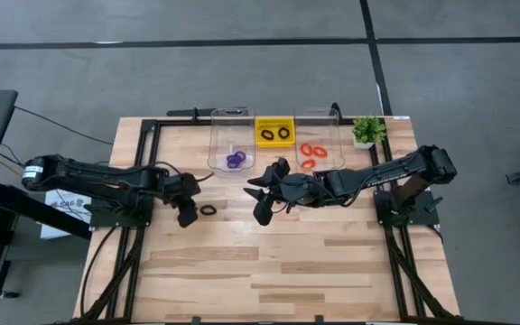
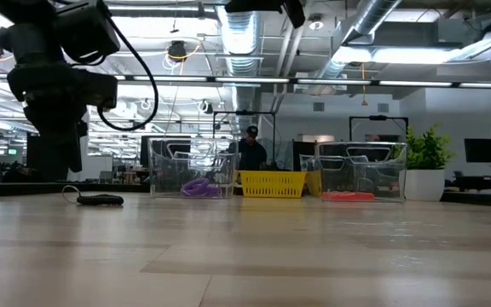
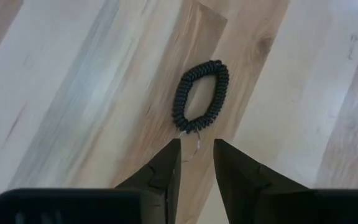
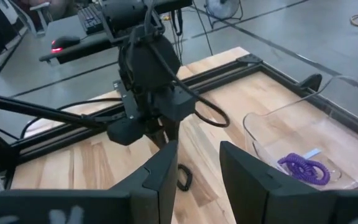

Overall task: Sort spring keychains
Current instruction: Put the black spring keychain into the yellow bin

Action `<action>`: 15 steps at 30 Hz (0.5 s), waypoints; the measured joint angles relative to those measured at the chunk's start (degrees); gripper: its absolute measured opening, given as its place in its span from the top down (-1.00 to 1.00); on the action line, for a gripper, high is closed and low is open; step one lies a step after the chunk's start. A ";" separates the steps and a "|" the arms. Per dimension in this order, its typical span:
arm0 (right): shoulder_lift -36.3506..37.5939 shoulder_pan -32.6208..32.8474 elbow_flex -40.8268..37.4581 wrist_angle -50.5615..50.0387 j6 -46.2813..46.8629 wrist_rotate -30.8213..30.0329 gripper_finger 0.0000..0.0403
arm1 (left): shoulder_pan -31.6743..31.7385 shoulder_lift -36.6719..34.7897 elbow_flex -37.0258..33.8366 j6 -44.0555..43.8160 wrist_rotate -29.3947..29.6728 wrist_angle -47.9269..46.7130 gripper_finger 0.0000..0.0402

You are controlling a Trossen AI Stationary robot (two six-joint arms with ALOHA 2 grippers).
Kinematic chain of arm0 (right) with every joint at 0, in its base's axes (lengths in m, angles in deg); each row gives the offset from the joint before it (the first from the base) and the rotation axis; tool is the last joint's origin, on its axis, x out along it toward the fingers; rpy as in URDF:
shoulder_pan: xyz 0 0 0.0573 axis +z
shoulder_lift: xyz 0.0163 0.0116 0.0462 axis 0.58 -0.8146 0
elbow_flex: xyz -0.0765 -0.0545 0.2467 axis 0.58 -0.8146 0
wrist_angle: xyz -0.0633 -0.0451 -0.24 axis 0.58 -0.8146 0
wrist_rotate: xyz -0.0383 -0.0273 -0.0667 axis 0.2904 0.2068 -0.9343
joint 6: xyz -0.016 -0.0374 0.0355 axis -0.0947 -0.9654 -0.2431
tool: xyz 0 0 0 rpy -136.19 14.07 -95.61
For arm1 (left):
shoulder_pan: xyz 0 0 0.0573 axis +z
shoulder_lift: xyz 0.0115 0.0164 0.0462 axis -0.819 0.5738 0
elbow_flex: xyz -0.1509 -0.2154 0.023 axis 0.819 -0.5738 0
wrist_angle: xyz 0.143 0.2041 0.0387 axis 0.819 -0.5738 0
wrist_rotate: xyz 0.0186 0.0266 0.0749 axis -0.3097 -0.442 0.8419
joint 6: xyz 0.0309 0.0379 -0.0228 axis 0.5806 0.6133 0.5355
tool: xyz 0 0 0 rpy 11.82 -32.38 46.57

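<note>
High view: the left gripper (image 1: pixel 188 217) hovers just beside the last black keychain (image 1: pixel 208 210) lying left of the bench's middle, fingers slightly apart, lined up for a pick. The right gripper (image 1: pixel 262 212), fingers apart and empty, waits mid-bench. Other keychains fill the back-edge bins (image 1: pixel 230 135).
</note>
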 joint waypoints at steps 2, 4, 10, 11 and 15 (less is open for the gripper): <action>0.00 0.00 0.00 0.23 0.01 0.01 0.45 | 0.54 0.00 -0.03 0.64 -0.57 0.05 0.54; 0.00 -0.01 0.00 0.37 0.02 0.01 0.45 | 1.01 0.00 -0.83 0.46 -2.12 1.37 0.54; 0.00 -0.01 0.00 0.44 0.04 0.01 0.45 | 1.17 0.00 -3.18 -1.85 -4.30 5.00 0.54; 0.00 -0.01 0.00 0.44 0.04 0.01 0.45 | 1.16 0.02 -3.56 -2.27 -4.58 5.00 0.54; 0.00 -0.01 0.00 0.45 0.07 0.01 0.45 | 1.16 0.02 -4.09 -3.40 -4.90 5.85 0.54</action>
